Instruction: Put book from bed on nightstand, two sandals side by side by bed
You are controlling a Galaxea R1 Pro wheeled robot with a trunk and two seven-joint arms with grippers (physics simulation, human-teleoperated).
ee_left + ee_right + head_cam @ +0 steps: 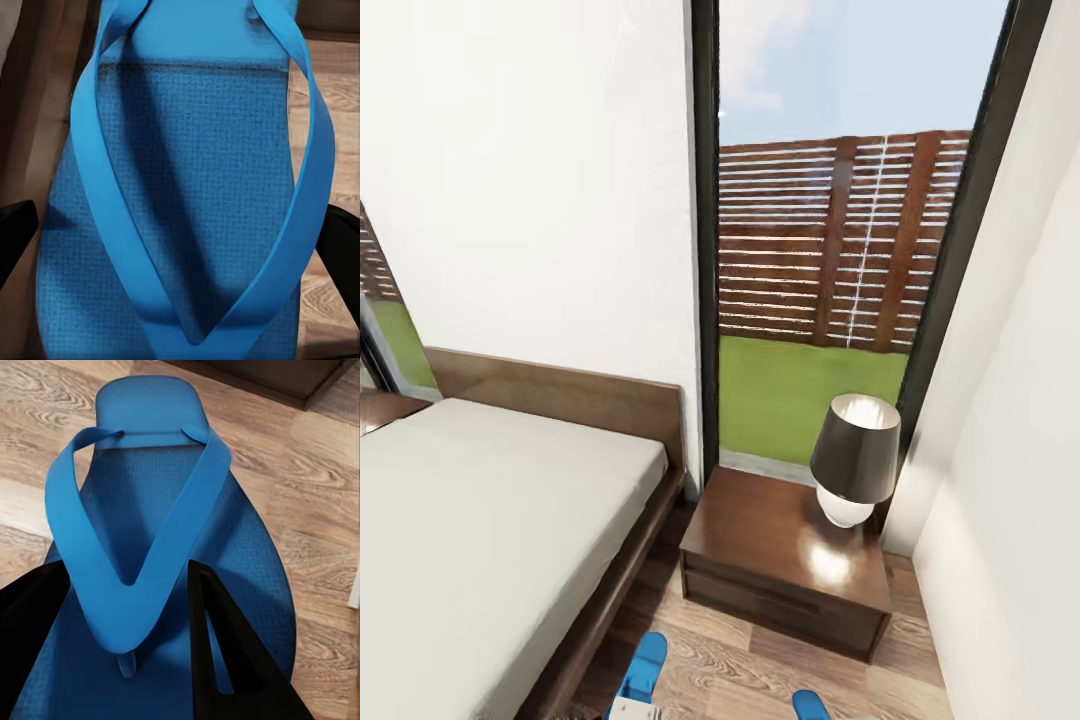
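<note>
Each claw (127, 645) grips a blue sandal (150, 532) above floor

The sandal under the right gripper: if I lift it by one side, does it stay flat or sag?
Probably sags a little: the sandal looks like a thin foam sole with a soft Y-strap. It looks light and flat, so unlikely to roll. Its textured footbed should resist slipping against the right gripper's fingers.

daylight from window (815, 250) | glare on nightstand (790, 545) | renders sharp, wide-angle tilt
</note>
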